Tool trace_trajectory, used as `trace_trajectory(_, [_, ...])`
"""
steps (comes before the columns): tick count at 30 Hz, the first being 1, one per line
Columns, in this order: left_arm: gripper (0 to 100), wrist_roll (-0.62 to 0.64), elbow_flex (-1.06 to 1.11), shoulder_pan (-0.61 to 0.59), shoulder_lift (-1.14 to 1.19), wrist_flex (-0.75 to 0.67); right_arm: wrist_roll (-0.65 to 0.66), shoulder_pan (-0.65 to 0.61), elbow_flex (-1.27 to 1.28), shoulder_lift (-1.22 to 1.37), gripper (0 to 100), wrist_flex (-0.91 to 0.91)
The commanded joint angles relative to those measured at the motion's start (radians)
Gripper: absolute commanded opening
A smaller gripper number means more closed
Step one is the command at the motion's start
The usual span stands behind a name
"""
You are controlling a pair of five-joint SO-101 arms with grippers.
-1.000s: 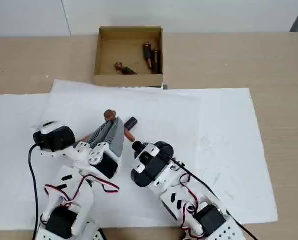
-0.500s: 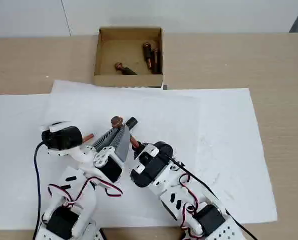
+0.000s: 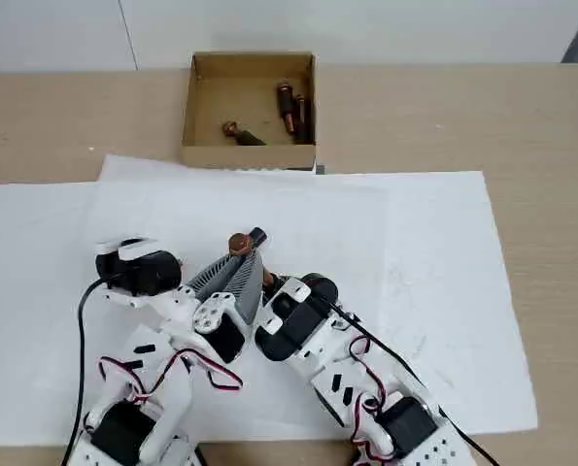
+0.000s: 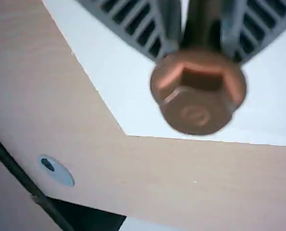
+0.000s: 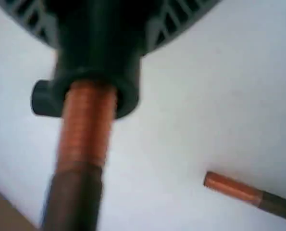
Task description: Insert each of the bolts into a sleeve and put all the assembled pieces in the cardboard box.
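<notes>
Left wrist view: copper bolt [image 4: 197, 91] clamped in the left gripper [image 4: 199, 41].
Its flanged hex head is shiny copper and sits above the white paper [image 3: 386, 252], short of the cardboard box [image 3: 250, 155]. The right gripper [image 5: 102, 21] is closed on a dark sleeve [image 5: 97, 62] with copper thread protruding from it.
</notes>
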Motion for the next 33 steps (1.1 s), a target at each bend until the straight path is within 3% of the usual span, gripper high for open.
trace_trajectory(1, [1,-0.044,-0.013,0.034,-0.006,0.038,0.009,-0.007,0.015,-0.008,0.2,0.001])
trace_trajectory(8, [1,-0.057,0.015,0.092,-0.006,0.176,0.009,-0.008,0.015,-0.012,0.2,-0.004])
trace_trajectory(14, [1,-0.057,0.054,0.147,-0.006,0.183,0.011,-0.008,0.015,-0.012,0.2,-0.004])
trace_trajectory(19, [1,-0.074,0.054,0.117,-0.006,0.157,0.011,-0.008,0.015,-0.012,0.2,-0.004])
trace_trajectory(26, [18,-0.215,0.056,0.034,-0.006,0.16,0.009,-0.008,0.015,-0.008,0.2,0.004])
trace_trajectory(33, [19,-0.255,0.054,0.012,-0.005,0.164,0.009,-0.008,0.015,-0.008,0.2,0.004])
